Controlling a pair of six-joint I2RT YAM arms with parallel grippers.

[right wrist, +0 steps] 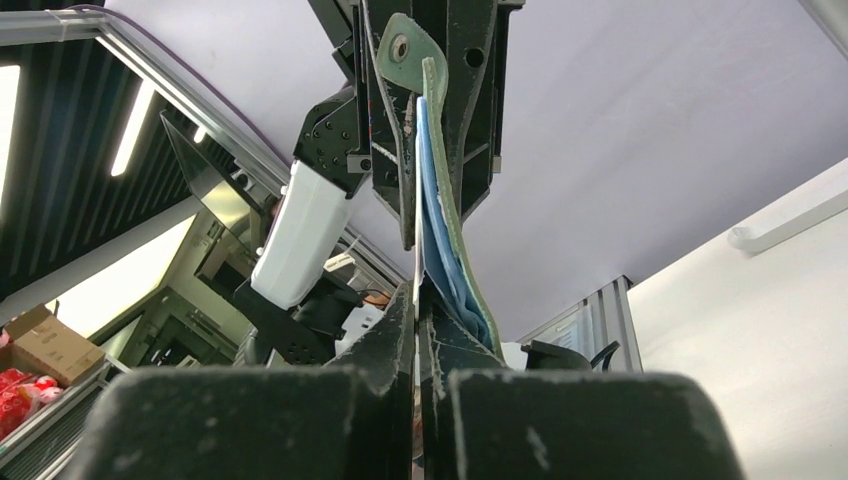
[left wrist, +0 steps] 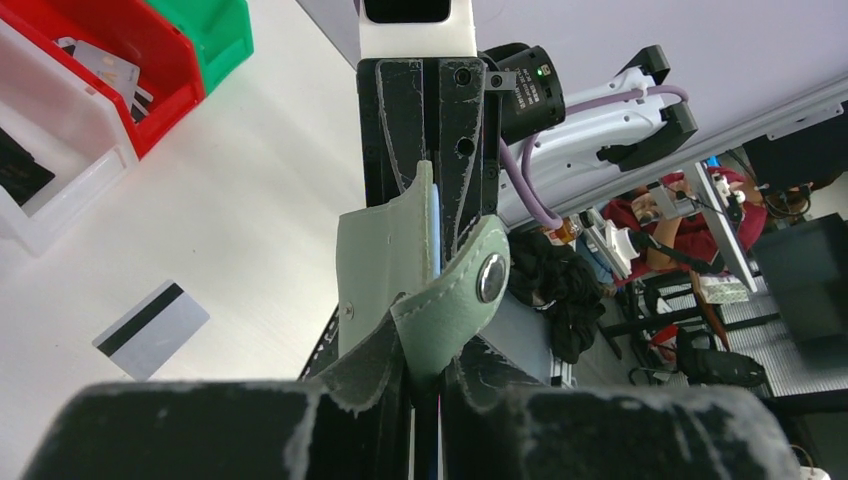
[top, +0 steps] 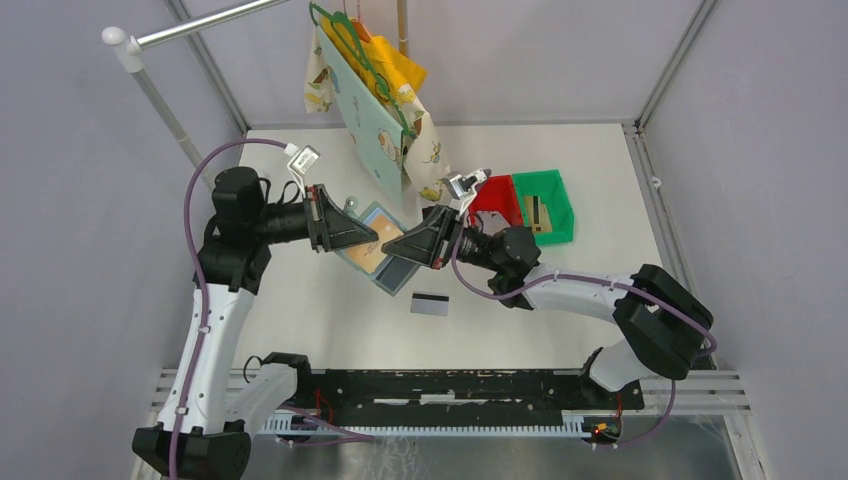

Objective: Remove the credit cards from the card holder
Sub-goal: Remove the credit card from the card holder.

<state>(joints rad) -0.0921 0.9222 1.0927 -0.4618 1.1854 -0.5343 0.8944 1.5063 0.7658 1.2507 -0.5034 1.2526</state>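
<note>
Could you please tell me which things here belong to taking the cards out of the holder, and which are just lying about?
Part of the job:
- card holder, held above the table
- grey-white card, lying flat on the table

Just lying about:
- red bin
- green bin
- white bin
- hanging fabric bags

Top camera looks down; wrist cameras closely share the card holder (left wrist: 392, 262).

No legible text, labels, brands or numbers in any view. Pale card (top: 429, 304) on the surface (top: 600, 180): dark stripe only, no print readable. Printed cloth (top: 370, 130) hanging at the back: pattern only, any lettering too small to tell.
</note>
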